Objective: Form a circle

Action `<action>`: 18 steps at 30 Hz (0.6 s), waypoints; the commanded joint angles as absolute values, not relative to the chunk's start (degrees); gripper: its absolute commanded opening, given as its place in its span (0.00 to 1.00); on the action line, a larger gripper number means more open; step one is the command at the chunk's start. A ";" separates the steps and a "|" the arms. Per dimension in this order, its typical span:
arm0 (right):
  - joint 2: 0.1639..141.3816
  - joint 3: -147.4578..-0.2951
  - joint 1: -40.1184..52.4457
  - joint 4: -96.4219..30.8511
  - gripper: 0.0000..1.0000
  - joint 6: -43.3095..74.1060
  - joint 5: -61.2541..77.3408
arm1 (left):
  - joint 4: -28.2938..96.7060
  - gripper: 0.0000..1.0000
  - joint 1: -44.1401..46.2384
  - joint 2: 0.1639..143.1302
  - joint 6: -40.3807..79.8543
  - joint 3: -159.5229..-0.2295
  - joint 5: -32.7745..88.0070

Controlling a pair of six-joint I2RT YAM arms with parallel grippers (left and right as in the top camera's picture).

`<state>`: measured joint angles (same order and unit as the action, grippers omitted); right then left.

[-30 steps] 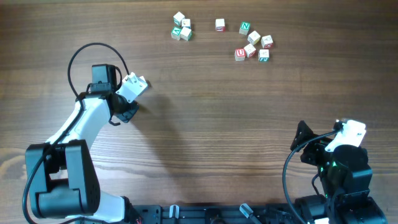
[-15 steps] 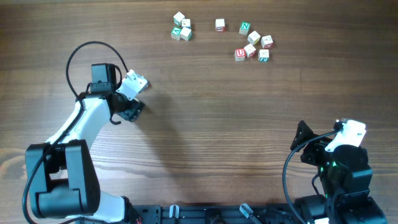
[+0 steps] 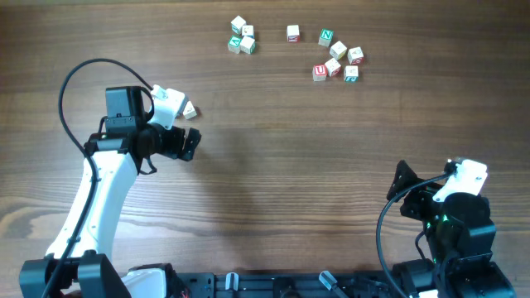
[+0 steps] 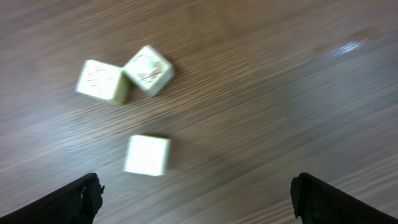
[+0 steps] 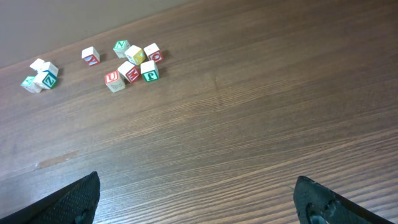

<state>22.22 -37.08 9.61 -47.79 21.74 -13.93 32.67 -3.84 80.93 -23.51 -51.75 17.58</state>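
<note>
Left pincer [image 4: 199, 198] gapes wide, empty, near a loose cube [image 4: 147, 155]; drop in carelessly and you knock the touching pair [image 4: 148, 67] apart.

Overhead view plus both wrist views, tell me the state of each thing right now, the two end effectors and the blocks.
Left end effector: open, holding nothing.
Right end effector: open, holding nothing.
Clump of four blocks: bunched close on the table, not held.
Single block: lying alone, touching nothing.
Group of six blocks: loose cluster on the table, not held.
</note>
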 commanded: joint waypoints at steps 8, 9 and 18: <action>22.39 -36.86 9.67 -47.68 1.00 21.15 -13.61 | 33.01 0.85 -4.03 84.18 -16.23 -50.43 10.28; 22.39 -36.86 9.67 -47.68 1.00 21.17 -13.61 | 32.34 0.88 -4.03 85.36 -16.23 -50.17 8.78; 22.41 -36.86 9.67 -47.68 1.00 21.17 -13.61 | 26.74 0.81 -4.03 94.91 -16.45 -49.80 4.58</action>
<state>22.22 -37.08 9.61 -47.79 21.74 -13.93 27.11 -3.84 93.51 -16.47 -50.24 6.39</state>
